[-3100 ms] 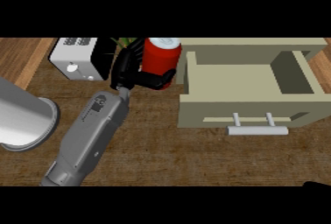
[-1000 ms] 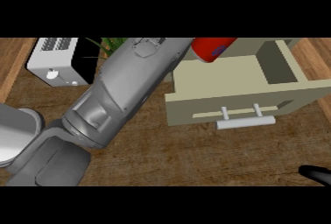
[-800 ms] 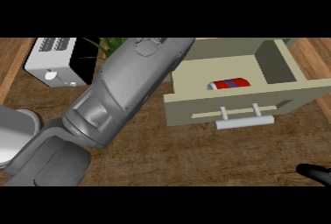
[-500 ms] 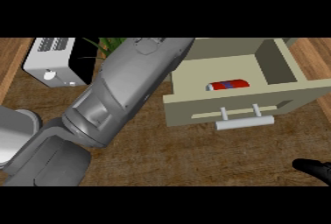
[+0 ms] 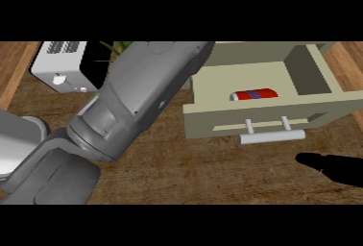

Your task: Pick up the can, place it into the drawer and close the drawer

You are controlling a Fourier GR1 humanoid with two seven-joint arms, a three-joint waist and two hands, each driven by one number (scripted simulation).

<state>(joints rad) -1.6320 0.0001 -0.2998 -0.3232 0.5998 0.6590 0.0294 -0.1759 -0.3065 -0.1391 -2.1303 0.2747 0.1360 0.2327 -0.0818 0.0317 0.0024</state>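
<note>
Wood-grain worktop [image 5: 212, 173] carries an open drawer [image 5: 212, 81], pulled out so the can [image 5: 255, 94] lies on its side inside. Left forearm [image 5: 135, 105] crosses the view, its fingers hidden. Right hand [image 5: 333, 166] shows near the handle [image 5: 272, 137]; fingers' state unclear

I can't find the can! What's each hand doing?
Left hand: not in view; only its forearm shows.
Right hand: fingers cannot be told, holds nothing visible.

Your right hand [image 5: 339, 167] had bare counter [image 5: 212, 168] up to the drawer [image 5: 212, 113] handle [image 5: 273, 137] — your left forearm [image 5: 135, 101] blocked the drawer's left.
</note>
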